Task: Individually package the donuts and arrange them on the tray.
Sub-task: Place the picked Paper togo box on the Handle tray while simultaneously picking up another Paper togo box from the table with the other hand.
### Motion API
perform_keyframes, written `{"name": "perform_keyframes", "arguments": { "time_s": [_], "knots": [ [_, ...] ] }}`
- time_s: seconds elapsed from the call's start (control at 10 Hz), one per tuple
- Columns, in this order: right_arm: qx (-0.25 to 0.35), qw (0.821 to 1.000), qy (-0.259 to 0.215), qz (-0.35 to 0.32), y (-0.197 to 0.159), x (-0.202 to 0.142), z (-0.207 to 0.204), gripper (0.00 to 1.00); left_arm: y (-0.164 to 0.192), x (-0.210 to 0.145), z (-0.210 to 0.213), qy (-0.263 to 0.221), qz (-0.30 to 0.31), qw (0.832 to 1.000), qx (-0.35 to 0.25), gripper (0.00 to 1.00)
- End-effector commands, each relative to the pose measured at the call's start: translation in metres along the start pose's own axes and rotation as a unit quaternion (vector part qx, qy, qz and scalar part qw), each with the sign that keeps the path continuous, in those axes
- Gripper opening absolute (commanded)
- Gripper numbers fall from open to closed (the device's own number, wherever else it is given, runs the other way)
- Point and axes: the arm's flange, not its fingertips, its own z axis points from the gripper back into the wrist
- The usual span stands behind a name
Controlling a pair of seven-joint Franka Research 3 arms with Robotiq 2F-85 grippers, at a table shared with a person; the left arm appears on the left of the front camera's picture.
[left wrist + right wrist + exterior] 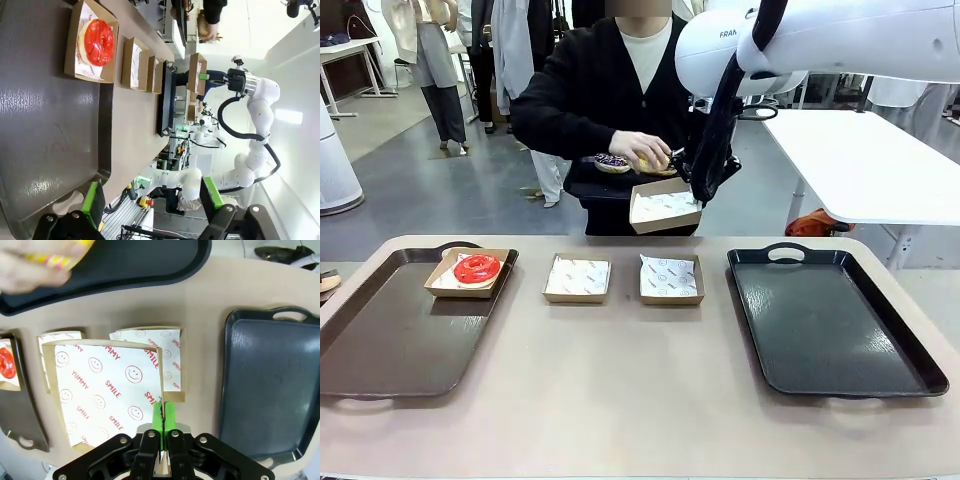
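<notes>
Front view shows us the table (620,430) with a brown tray (380,350) at its left end and a black tray (830,330) at its right end. Between them, towards the far edge, a first empty box (577,278) and a second empty box (671,278) sit side by side, apart from each other. A filled box (440,285) rests on the brown tray's far right corner with the red donut (477,268) inside it.

Beyond the far edge, the person's hand (640,150) grips the yellow donut (660,167) over a small dark tray (605,188), where the dark sprinkled donut (611,161) also lies. Just below that hand we hold the raised box (665,207) clear of the table, its lining bare.

Our right gripper (700,185) has its jaws clamped on that box's side wall. In the right wrist view the green pads (169,415) pinch the cardboard rim. Our left gripper (150,200) hangs over the brown tray's near end, jaws apart and holding nothing.

We judge the step to be receiving the yellow donut in the raised box. The next move calls for holding the box level until the donut is in, then carrying it flat to a free spot on a tray.
</notes>
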Motion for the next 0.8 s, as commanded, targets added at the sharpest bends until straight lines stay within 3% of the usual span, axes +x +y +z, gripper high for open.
{"name": "perform_keyframes", "arguments": {
  "time_s": [0.0,0.7],
  "knots": [
    [0.001,1.0,-0.001,-0.002,-0.0041,-0.0081,0.001,0.0,-0.0004,-0.0005,0.0012,-0.002,0.0,1.0,0.0,1.0],
    [0.001,1.0,-0.001,-0.002,-0.0041,-0.0081,0.001,0.0,-0.0004,-0.0005,0.0012,-0.002,0.0,1.0,0.0,1.0]
  ]
}}
